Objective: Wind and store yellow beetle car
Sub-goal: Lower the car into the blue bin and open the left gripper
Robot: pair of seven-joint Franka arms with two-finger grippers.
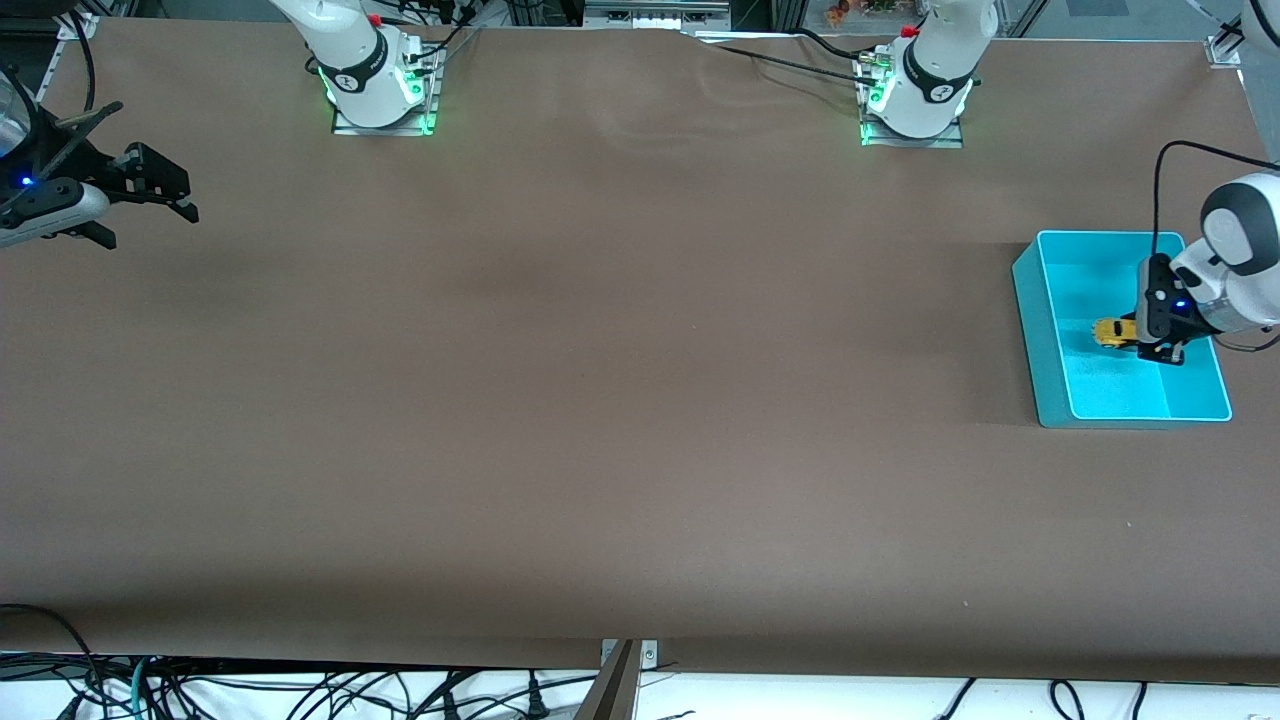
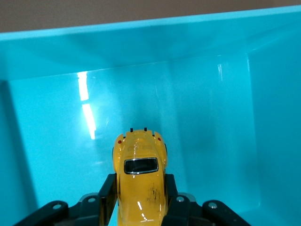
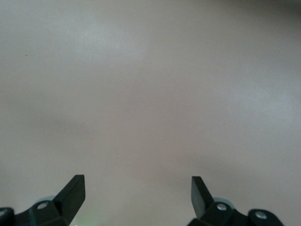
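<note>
One step left: car in the bin, not yet let go

Left end effector (image 1: 1150,345) was down inside the cyan bin (image 1: 1045,340), clamped on the yellow beetle car (image 1: 1110,332). In the left wrist view the fingers (image 2: 109,197) pinched the car's (image 2: 140,181) flanks, its tail aimed at a bin wall (image 2: 141,42). Whether the wheels touched the bin floor could not be told. Winding could not be confirmed from these views. Judged: storage nearly done; release and withdrawal remained.

Right end effector (image 1: 165,190) waited over bare desk (image 1: 600,400) at the right arm's end, fingers (image 3: 73,193) spread apart and holding nothing.
</note>
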